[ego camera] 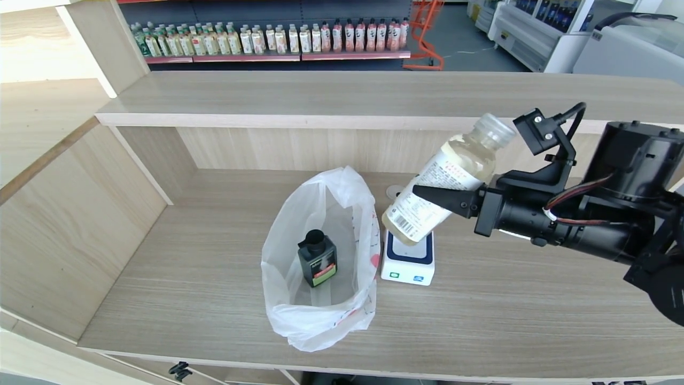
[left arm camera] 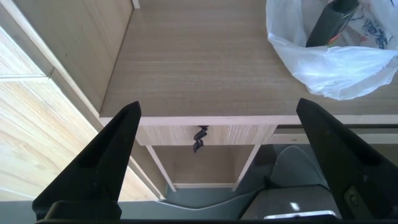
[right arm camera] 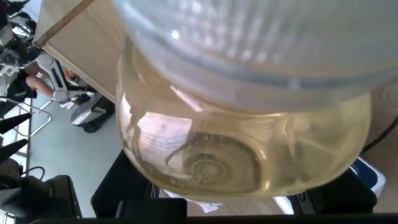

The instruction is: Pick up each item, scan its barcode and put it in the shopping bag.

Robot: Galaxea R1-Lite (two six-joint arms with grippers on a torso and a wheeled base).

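A clear bottle of pale yellow drink (ego camera: 446, 179) hangs tilted, cap up and to the right, with my right gripper (ego camera: 434, 188) shut on its middle. Its barcoded lower end hovers just above the white scanner (ego camera: 409, 260). From the right wrist, the bottle (right arm camera: 242, 143) is seen close up, cap end nearest. Left of the scanner stands the white shopping bag (ego camera: 299, 315), mouth open, with a black bottle (ego camera: 317, 260) inside. My left gripper (left arm camera: 219, 107) is open and holds nothing, low in front of the counter's front edge; beyond it are the bag (left arm camera: 336, 71) and the black bottle (left arm camera: 333, 22).
The wooden counter (ego camera: 507, 315) has a back wall, a slanted left side wall (ego camera: 75, 224) and a raised ledge above. A small round disc (ego camera: 395, 190) lies behind the scanner. A black latch (left arm camera: 199, 138) hangs under the front edge. Bare counter lies left and right of the bag.
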